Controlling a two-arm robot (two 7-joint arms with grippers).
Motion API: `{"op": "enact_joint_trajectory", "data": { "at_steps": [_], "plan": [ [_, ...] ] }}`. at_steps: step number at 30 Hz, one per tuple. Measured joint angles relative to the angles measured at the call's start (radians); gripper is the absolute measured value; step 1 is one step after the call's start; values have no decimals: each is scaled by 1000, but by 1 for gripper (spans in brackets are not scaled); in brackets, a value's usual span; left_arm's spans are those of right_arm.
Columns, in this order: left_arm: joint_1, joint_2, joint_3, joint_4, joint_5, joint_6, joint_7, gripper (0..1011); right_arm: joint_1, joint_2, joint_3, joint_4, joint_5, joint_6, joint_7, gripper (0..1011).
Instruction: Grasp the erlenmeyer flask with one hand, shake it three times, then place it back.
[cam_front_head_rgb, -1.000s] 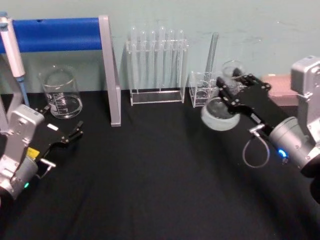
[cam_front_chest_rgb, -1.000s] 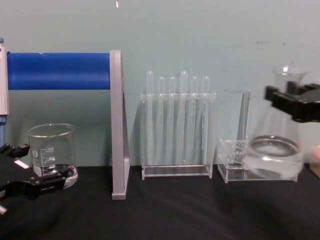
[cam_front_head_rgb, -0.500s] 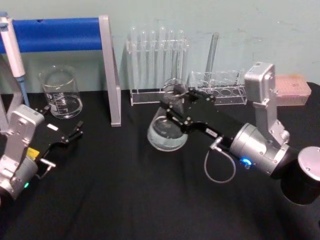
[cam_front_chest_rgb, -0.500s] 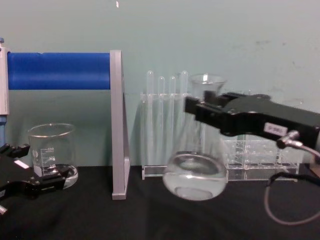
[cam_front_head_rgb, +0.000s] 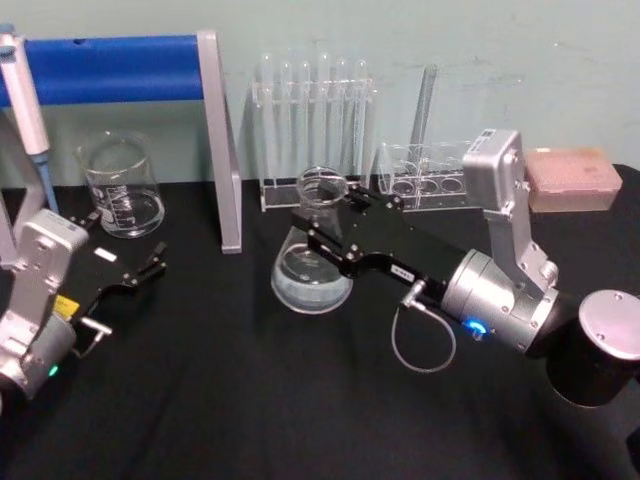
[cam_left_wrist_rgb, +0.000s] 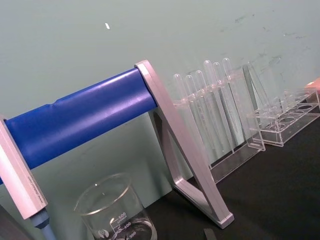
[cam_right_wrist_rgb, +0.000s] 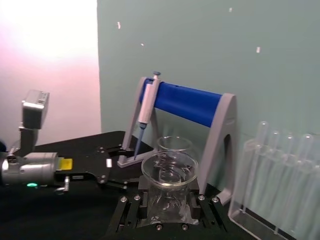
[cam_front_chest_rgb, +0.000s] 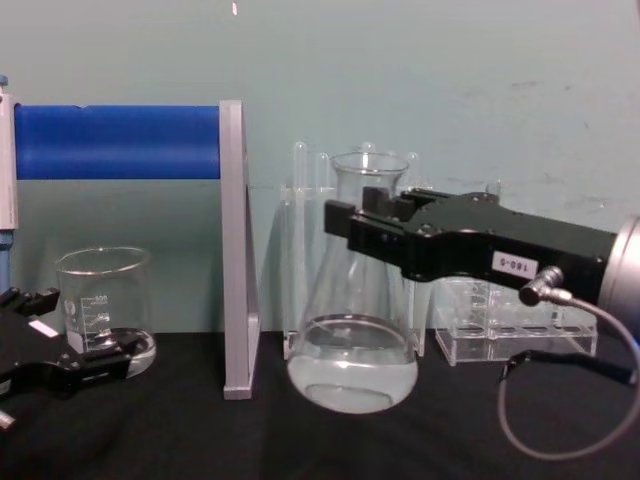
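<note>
The right gripper is closed tight on the erlenmeyer flask at its neck.
The flask is upright before the test tube rack, low over the table (contact unclear); the left gripper idles, fingers apart, beside the beaker.

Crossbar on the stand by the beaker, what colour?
Blue crossbar, carried on a grey upright. The chest view shows it best.

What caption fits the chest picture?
Right hand holds the flask by its neck, upright, before the test tubes.
</note>
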Motion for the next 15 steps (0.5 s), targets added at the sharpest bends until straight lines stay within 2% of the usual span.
{"op": "enact_joint_trajectory", "data": {
  "at_steps": [5,15],
  "plan": [
    [0,0,0,0,0,0,0,1001,-11,10,21,-3,0,-3,-45,452],
    [0,0,0,0,0,0,0,1001,-83,30,134,-46,-24,6,-193,452]
  ]
}}
